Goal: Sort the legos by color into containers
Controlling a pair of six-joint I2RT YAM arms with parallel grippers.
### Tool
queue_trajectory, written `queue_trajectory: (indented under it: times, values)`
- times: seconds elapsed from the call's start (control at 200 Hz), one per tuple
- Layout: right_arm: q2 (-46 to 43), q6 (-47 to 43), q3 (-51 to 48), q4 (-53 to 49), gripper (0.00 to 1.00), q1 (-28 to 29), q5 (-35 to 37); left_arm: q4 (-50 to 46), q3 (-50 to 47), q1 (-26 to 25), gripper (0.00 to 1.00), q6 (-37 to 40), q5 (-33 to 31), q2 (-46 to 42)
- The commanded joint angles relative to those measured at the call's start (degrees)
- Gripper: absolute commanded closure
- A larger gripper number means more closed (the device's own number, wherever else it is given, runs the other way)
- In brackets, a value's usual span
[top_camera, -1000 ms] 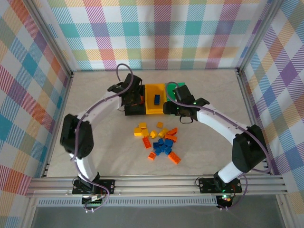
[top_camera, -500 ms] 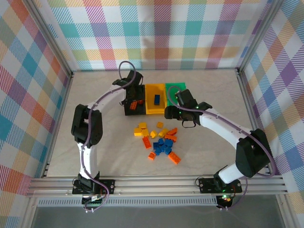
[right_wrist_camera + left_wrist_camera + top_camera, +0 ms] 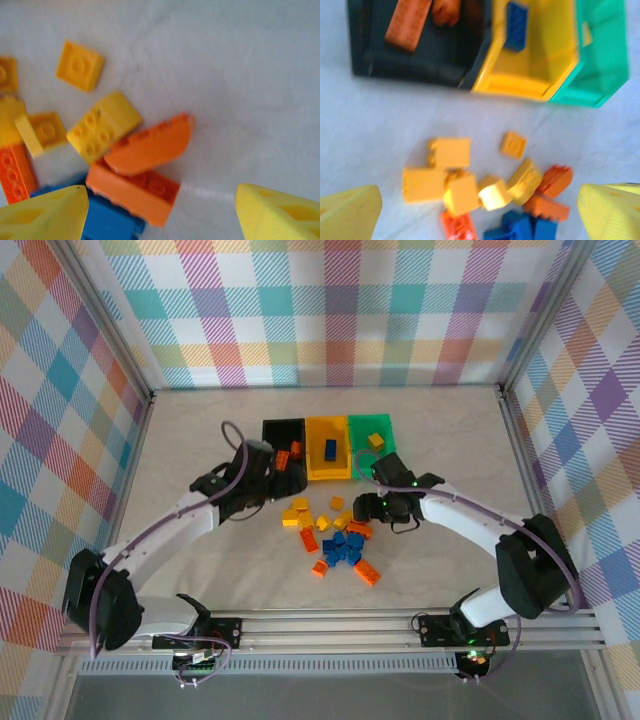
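The legos (image 3: pixel 335 535) lie in a loose pile of orange, yellow and blue bricks mid-table. Behind them stand the containers in a row: the black bin (image 3: pixel 270 430) with orange bricks (image 3: pixel 293 450), the yellow bin (image 3: pixel 315 468) with a blue brick (image 3: pixel 330 448), and the green bin (image 3: pixel 360 425) with a yellow brick (image 3: pixel 376 440). My left gripper (image 3: pixel 272 488) hovers open and empty between the black bin (image 3: pixel 420 60) and the pile's yellow bricks (image 3: pixel 450 152). My right gripper (image 3: pixel 365 508) is open just over two orange bricks (image 3: pixel 135 192) at the pile's right side.
Bare table lies to the left and right of the pile and the bins. Checkered walls and metal frame posts close in the workspace. The arm bases sit on the rail at the near edge.
My left gripper pulled back from over the black bin toward the pile and opened; an orange brick now lies in that bin. My right gripper moved from the green bin down to the pile.
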Motion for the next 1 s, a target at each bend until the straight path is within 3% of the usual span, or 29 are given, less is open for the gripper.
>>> queue_trajectory:
  times: [0.0, 0.16, 0.625, 0.885, 0.995]
  values:
    - [-4.84, -0.28, -2.28, -5.62, 0.21, 3.17, -3.93, 0.61, -6.61, 0.04, 0.00, -3.01, 2.04, -5.42]
    - [-5.36, 0.23, -5.20, -9.87, 0.20, 7.54, -4.84, -1.20, -11.45, 0.22, 0.00, -3.53, 0.32, -10.92]
    - [1.44, 2.34, -6.85, -9.81, 0.22, 17.87, -0.93, -3.83, -14.46, 4.90, 0.00, -4.00, 0.59, -14.43]
    - [5.71, 1.93, -5.46, -10.37, 0.29, 19.93, 2.46, -3.95, -15.19, 7.15, 0.00, -3.66, 1.70, -14.72]
    - [6.81, 1.14, -4.76, -9.70, 0.39, 20.11, 2.75, -3.64, -15.56, 7.41, 0.00, -3.76, 1.99, -14.54]
